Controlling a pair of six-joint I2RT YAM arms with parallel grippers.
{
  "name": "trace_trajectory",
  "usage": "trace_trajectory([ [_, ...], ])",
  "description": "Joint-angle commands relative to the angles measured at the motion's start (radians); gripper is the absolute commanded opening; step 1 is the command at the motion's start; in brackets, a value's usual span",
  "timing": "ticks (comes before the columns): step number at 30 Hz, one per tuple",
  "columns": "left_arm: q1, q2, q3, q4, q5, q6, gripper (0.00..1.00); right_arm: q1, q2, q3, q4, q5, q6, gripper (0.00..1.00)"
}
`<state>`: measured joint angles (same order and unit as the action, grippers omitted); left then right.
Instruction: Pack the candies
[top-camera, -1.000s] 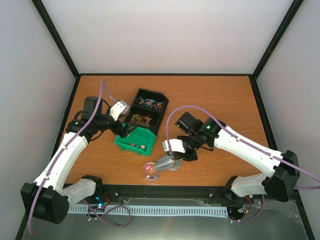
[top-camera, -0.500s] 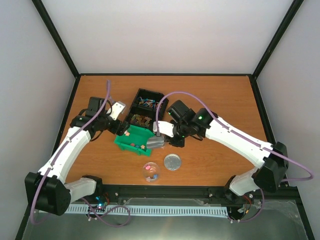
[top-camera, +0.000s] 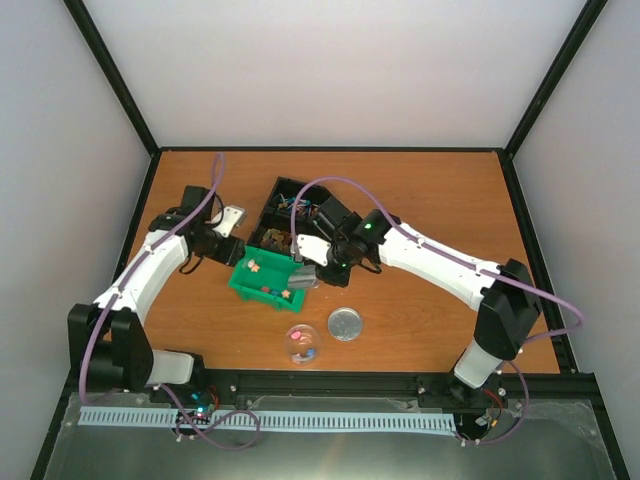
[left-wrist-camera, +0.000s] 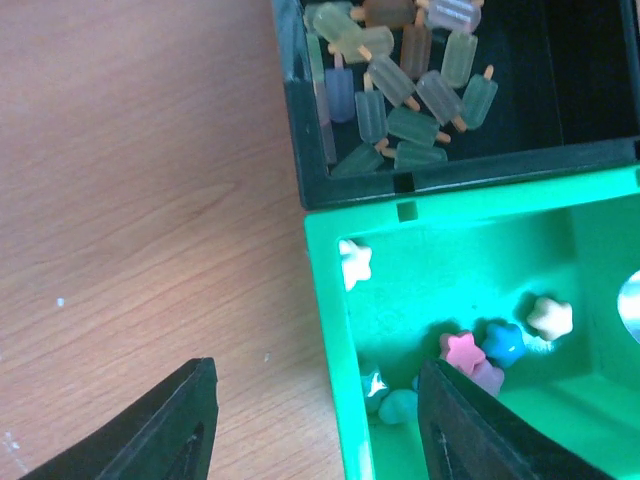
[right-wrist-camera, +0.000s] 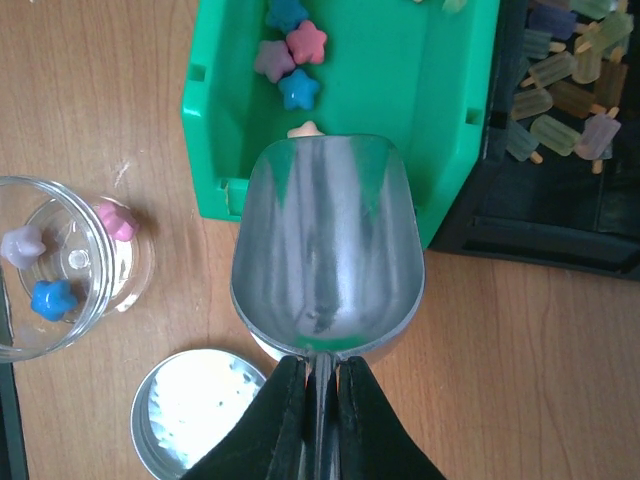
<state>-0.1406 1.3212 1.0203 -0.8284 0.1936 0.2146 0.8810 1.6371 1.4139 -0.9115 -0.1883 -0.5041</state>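
From above the light is bright and even, and the arms throw only soft, weak shadows on the table (top-camera: 430, 190). The left wrist view is a little hazy and pale; the dark fingers (left-wrist-camera: 165, 430) of the left gripper (left-wrist-camera: 315, 368) at its bottom edge are out of focus. The right wrist view is sharp. There the scoop (right-wrist-camera: 325, 250) shows streaky green reflections, and the lid (right-wrist-camera: 195, 405) carries white glare.

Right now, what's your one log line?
left gripper: open, straddling green bin wall | right gripper: shut on scoop, over bin | jar: few candies
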Motion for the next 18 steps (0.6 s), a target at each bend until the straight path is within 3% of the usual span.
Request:
trace_trajectory([
  [1,0.003,0.044,0.031,-0.044,0.031,-0.011,0.57,0.013,0.052,0.036,0.027,-0.012,0.009,0.03],
  [18,-0.002,0.129,0.014,-0.009,0.122,-0.018,0.28,0.045,0.283,0.217,-0.099,-0.008,-0.05,0.03],
])
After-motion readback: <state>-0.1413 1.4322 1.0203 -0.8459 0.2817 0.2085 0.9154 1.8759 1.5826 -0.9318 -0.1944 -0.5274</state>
